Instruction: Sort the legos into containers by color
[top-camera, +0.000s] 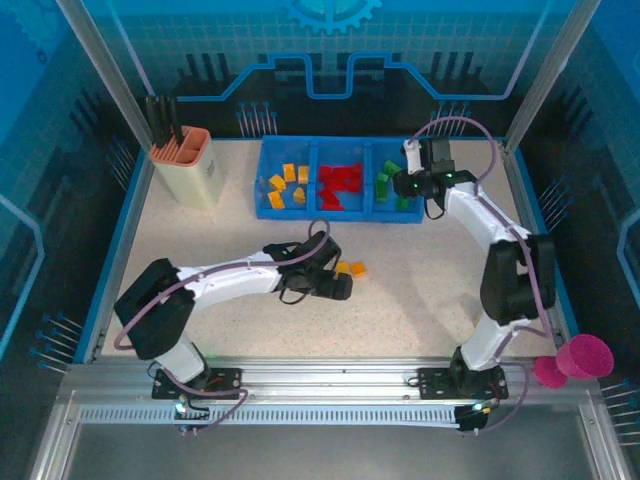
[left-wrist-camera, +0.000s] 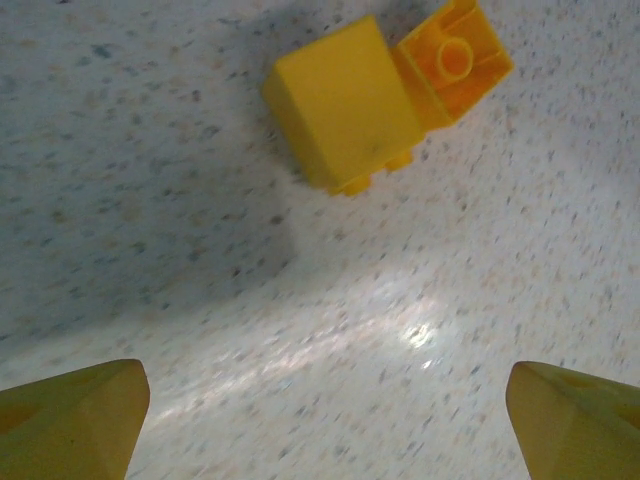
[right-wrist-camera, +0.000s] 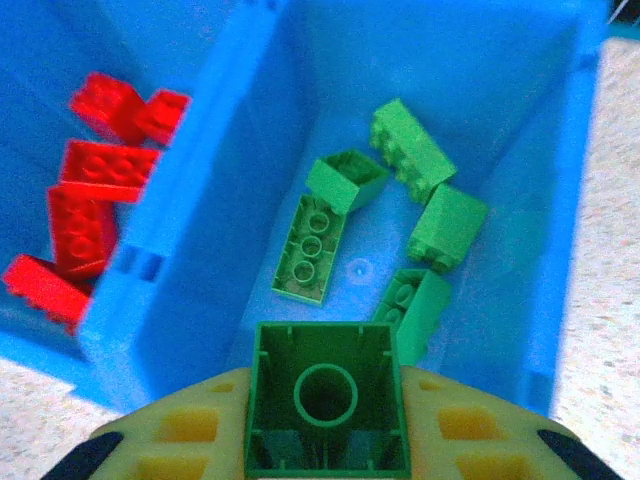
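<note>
I see a beige cup (top-camera: 190, 172) with an orange rim by the worktop's (top-camera: 420, 300) far-left corner, and pink cups (top-camera: 574, 361) beyond its near-right corner.

White-and-black arms (top-camera: 235, 275) carry purple cables (top-camera: 462, 120) and yellow fingers (left-wrist-camera: 70, 420)

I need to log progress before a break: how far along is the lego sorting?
Mostly done: the blue tray holds yellow legos on its left, red legos in the middle and green legos on the right. In hand: the right hand grips a green lego above the green ones. Left to do: two yellow legos lie on the table, with the open left hand near them.
</note>
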